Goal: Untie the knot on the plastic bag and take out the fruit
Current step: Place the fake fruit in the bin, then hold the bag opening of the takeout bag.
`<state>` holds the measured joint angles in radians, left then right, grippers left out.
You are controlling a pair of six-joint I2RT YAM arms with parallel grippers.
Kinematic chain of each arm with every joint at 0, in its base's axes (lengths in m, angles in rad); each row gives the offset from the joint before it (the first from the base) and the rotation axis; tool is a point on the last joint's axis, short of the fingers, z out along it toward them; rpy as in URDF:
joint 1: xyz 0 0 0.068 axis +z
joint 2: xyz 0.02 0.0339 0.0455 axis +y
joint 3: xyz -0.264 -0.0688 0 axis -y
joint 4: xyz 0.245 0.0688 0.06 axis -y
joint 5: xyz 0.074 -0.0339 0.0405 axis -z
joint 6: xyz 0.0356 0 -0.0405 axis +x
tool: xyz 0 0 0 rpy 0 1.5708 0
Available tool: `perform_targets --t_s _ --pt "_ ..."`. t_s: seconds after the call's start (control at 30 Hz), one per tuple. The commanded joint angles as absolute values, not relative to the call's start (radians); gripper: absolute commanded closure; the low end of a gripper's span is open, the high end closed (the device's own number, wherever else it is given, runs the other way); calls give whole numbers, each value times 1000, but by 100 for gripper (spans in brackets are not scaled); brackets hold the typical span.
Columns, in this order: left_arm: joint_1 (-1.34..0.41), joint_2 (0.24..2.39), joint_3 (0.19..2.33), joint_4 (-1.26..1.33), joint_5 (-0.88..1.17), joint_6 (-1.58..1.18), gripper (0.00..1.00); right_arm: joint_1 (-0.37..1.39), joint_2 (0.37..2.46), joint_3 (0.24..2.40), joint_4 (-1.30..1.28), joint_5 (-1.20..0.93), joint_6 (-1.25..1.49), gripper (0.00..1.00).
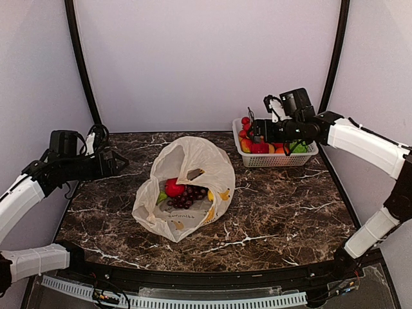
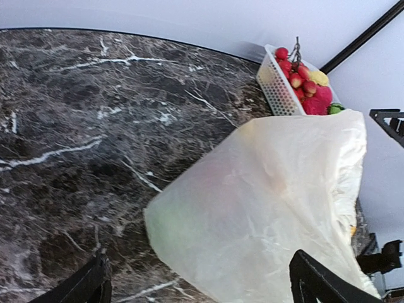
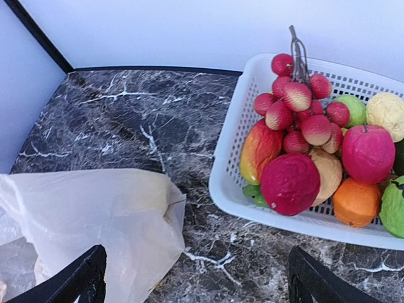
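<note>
Dark marble table (image 1: 277,206), white-veined. The plastic bag (image 1: 193,161) lay slumped near its middle, mouth gaping upward so the contents showed from above. A white mesh basket (image 1: 277,161) sat at the far right edge, close to the bag.

The left gripper (image 1: 120,162) hung over the table's left side, pointed toward the bag, near it but not touching. In the left wrist view its fingers (image 2: 95,281) stood wide apart with nothing held, and the bag's cream flank filled the space just ahead of them.

The right gripper (image 1: 256,134) hovered above the left part of the basket. It was spread wide and empty. In the right wrist view the bag's corner lay low and left, and the basket lay right.

The fruit (image 1: 181,192) sat inside the bag's open mouth: a red apple-like ball (image 1: 174,188) touching a dark grape bunch (image 1: 188,196), with a green piece (image 1: 161,197) at the left.

The basket was heaped. A red berry bunch (image 3: 300,107) lay on top, with a dark red ball (image 3: 290,183), a pink-red apple (image 3: 368,153) and an orange (image 3: 355,201) along the near wall.
</note>
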<state>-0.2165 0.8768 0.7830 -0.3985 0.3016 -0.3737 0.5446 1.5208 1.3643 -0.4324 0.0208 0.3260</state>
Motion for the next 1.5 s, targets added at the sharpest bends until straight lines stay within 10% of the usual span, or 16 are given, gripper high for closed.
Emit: perform_targets --t_s 0.0,1.0,1.47 --pt "-326 879 854 -470 375 -516 2 609 1453 1322 -402 5 350 4" --pt "-773 988 910 -528 68 -560 4 1060 1312 1132 -207 -3 437 5" --pt "-790 1009 921 -589 30 -524 79 1225 1585 1298 -212 102 493 16"
